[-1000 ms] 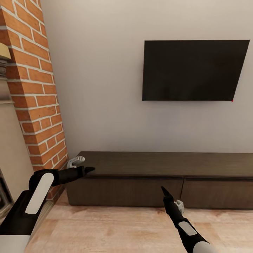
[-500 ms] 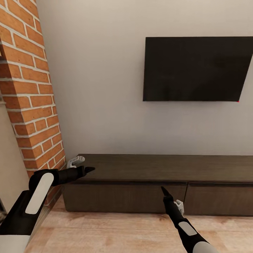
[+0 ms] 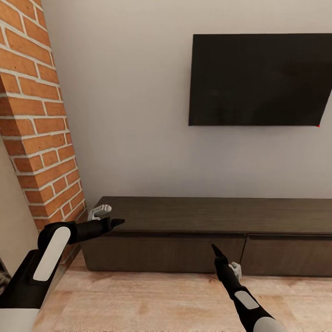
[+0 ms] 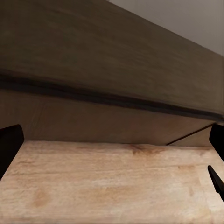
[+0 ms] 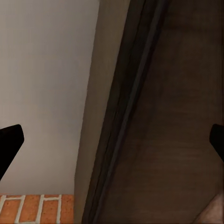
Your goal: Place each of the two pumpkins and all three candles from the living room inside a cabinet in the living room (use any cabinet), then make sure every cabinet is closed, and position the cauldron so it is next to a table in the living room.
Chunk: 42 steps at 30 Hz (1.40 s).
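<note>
Now your view has shifted a little against the earlier head pictures: the television (image 3: 260, 79) sits higher and bigger and less of the brick column (image 3: 39, 120) shows, so the camera moved, not the furniture. I judge you are closing in on the cabinet (image 3: 216, 216), which stands against the wall under the television with both fronts shut and nothing on its top. Your left gripper (image 3: 117, 223) hangs out in front of the cabinet, and your right gripper (image 3: 214, 249) points at the left front near the seam between the two fronts. In each wrist view the dark fingertips (image 4: 9, 142) stand at opposite edges, so the jaws of both are apart and hold nothing. Since you carry no pumpkin or candle, opening a front looks like the next step.
</note>
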Available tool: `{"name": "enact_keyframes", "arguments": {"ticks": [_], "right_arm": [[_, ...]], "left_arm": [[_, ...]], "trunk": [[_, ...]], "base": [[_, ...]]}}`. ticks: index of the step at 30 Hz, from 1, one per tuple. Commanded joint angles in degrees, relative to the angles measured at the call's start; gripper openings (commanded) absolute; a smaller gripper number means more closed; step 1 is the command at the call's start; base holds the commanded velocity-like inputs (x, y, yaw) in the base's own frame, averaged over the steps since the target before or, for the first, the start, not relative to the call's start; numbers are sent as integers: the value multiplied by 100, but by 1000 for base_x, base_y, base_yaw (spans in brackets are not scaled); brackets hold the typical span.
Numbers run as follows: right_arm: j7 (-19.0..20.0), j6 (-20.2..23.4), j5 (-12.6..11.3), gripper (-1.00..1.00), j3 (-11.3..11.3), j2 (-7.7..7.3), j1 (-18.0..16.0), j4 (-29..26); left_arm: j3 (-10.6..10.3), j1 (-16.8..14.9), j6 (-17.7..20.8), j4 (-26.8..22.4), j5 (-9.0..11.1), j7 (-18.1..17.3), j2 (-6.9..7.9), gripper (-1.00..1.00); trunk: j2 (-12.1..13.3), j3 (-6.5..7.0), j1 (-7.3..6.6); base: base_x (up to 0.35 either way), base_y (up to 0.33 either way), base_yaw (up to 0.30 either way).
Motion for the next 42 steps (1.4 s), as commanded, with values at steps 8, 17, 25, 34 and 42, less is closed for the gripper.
{"name": "enact_keyframes", "arguments": {"ticks": [8, 17, 25, 34, 42], "right_arm": [[580, 643, -62, 100, -133, -40, 2, -4], [1092, 1043, -67, 100, -352, -90, 29, -39], [1282, 1099, -67, 100, -380, -151, 33, -28], [1296, 1109, -67, 100, -386, -157, 33, -29], [1273, 1113, -67, 100, -391, -157, 33, -29]], "left_arm": [[-3, -4, 18, -4, 56, 47, 2, 100], [-2, -4, 18, -4, 56, 47, 2, 100], [-2, -4, 18, -5, 56, 47, 2, 100], [-2, 1, 18, -8, 56, 47, 4, 100], [-2, 1, 18, -11, 56, 48, 10, 100]], "trunk": [[-9, -95, 9], [-10, -118, 11], [-19, -273, 29], [-19, -273, 29], [-19, -273, 29]], "base": [[0, 0, 0], [0, 0, 0], [0, 0, 0], [19, 0, 0], [158, 0, 0]]}}
